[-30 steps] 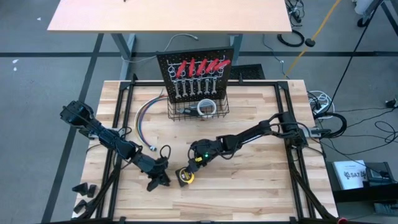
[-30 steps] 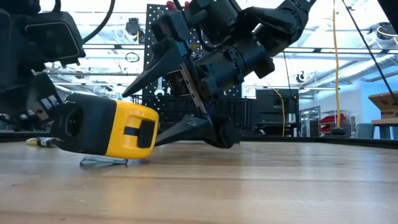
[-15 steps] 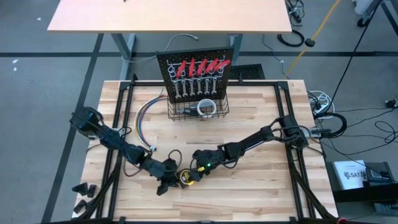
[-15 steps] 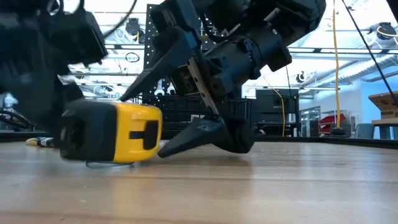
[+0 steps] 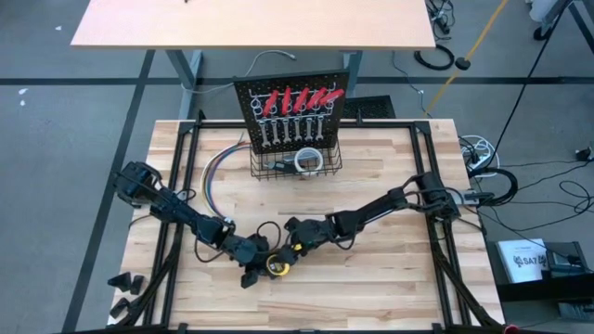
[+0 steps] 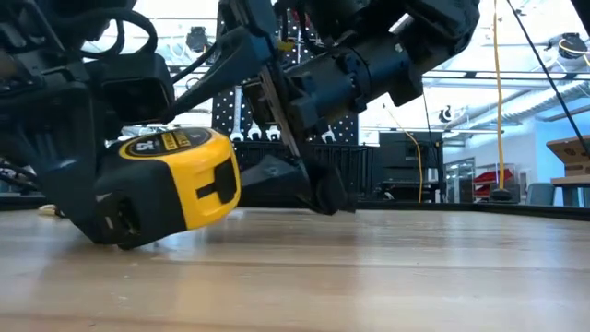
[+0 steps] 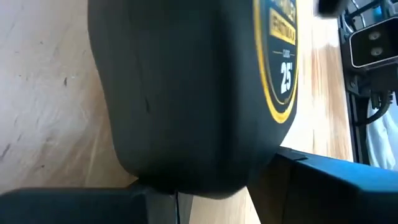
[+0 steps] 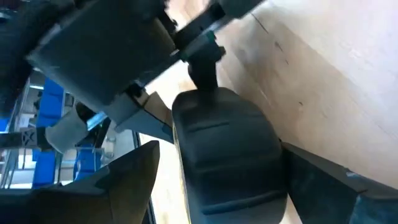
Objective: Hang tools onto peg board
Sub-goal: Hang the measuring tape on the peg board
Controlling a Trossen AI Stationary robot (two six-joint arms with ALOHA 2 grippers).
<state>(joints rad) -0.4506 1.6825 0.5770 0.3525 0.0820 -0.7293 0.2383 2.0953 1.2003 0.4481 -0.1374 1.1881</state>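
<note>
The yellow and black tape measure (image 5: 276, 266) (image 6: 180, 180) sits tilted on the near middle of the table. My left gripper (image 5: 259, 267) (image 6: 64, 175) is shut on its black end, which fills the left wrist view (image 7: 186, 93). My right gripper (image 5: 290, 247) (image 6: 272, 115) is open. Its fingers stand on either side of the tape measure's other end (image 8: 227, 149), and I see no plain contact. The peg board (image 5: 243, 102) stands at the far edge with red-handled tools (image 5: 297, 97) and wrenches (image 5: 292, 132) hung on it. A white tape roll (image 5: 309, 160) lies in its basket. My left gripper pinches the tape measure's black end (image 7: 155, 168) between its two fingers (image 7: 329, 180). It comes from the table's left, slanting down. The tape measure is tilted, with its lower black corner (image 6: 115, 242) on the table and its yellow end raised.
A bundle of coloured wires (image 5: 215, 176) lies left of the basket (image 5: 269, 170). A black frame (image 5: 176, 186) runs along the table's sides. Bare wood lies to the right of both grippers and toward the near edge (image 5: 371, 297).
My left gripper has moved right along the near part of the table to the tape measure and closed around its black end. The tape measure has tipped from lying flat, so its yellow end is now raised. My right gripper came down toward it, then drew slightly back.
</note>
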